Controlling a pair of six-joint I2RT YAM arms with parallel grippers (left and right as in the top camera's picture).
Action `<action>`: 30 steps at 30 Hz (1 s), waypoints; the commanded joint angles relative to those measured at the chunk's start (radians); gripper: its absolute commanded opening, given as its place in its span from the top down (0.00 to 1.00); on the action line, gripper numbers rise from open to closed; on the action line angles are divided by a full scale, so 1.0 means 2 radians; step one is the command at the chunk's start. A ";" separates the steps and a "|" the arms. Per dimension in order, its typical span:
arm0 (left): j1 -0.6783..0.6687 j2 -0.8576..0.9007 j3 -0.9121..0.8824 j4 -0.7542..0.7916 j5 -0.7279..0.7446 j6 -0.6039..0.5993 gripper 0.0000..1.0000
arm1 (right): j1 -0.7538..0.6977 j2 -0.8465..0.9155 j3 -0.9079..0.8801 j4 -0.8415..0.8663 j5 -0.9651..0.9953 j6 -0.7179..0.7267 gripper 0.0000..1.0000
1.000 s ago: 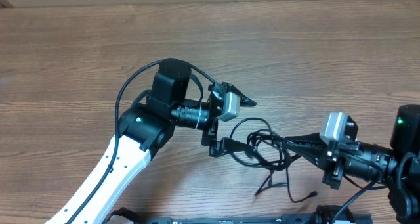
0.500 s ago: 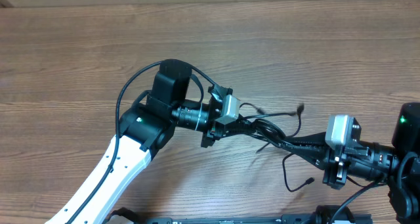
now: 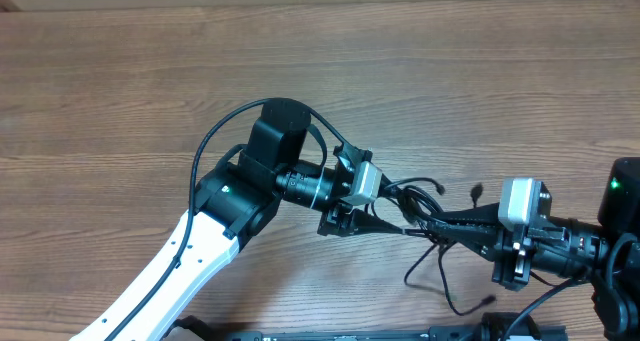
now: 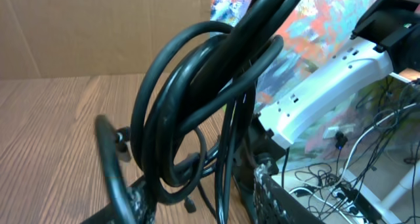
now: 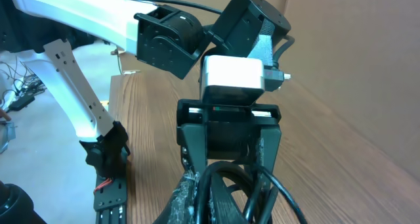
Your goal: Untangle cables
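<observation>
Black thin cables [image 3: 420, 213] hang in a tangled bunch between the two arms, well above the brown wooden surface [image 3: 150, 91]. The right gripper [image 3: 445, 226] is clamped tight on the bunch from the right. The left gripper [image 3: 372, 224] sits right against the bunch's other end, loops crowding its wrist camera, and its jaws stand about half open. A loose strand trails down toward the surface below, and a plug end pokes up near the right arm.
</observation>
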 commanded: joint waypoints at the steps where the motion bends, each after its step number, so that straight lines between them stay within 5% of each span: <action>1: -0.003 0.002 0.006 0.003 0.009 0.008 0.56 | 0.002 -0.003 0.002 0.001 -0.011 -0.001 0.96; 18: -0.003 0.002 0.006 0.031 0.004 0.008 0.59 | 0.002 -0.003 0.002 -0.005 -0.011 0.001 0.96; 28: -0.003 0.002 0.006 0.029 -0.076 -0.034 0.60 | 0.002 -0.003 0.002 -0.007 -0.011 0.001 0.96; 30: -0.003 0.002 0.006 0.029 -0.071 -0.034 0.68 | 0.002 -0.003 0.002 -0.007 -0.011 0.001 0.96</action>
